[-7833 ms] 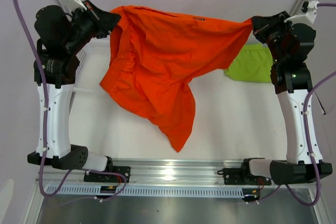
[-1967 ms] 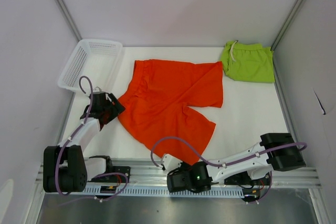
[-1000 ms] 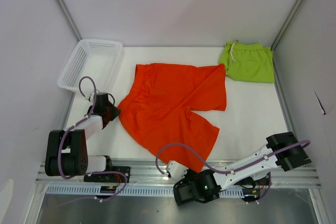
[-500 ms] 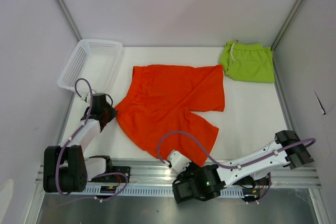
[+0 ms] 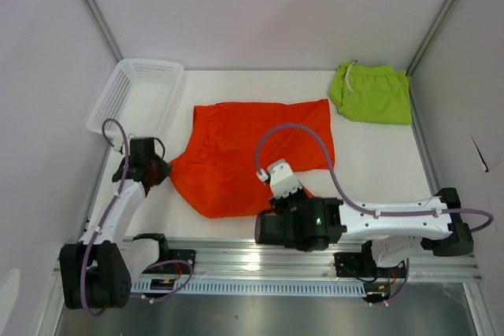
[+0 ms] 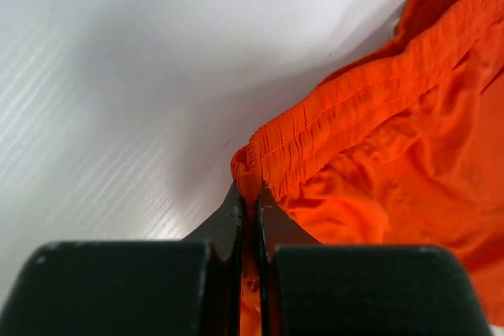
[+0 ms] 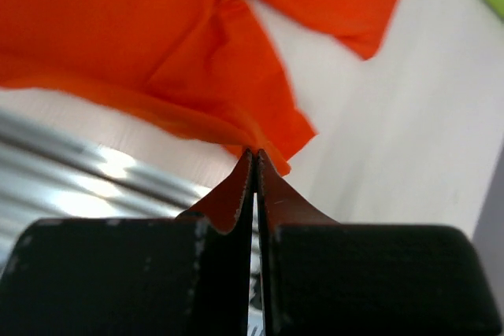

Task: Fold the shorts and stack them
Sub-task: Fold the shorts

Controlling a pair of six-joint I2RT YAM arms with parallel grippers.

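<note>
Top view and both wrist views. The orange shorts (image 5: 236,155) are lying across the middle of the table (image 5: 370,164), with the waistband toward the left and the far edge stretched nearly straight.

The left gripper (image 6: 250,188) is pinching the near corner of the elastic waistband. Its fingers (image 6: 233,222) are pressed together with only the gathered fabric between them. From the tips the band is running up and to the right, and the rest of the cloth is spreading out to the right of the fingers.

The right gripper (image 7: 253,155) is clamping a leg hem at the near edge of the shorts. Its jaws are closed on a thin fold of orange cloth (only a small tab is showing past the tips). From there the fabric is sloping away to the left and beyond the fingers, toward the rest of the garment.

The green shorts (image 5: 374,94) are lying folded at the far right corner, apart from both grippers. A white basket (image 5: 118,90) is sitting at the far left.
</note>
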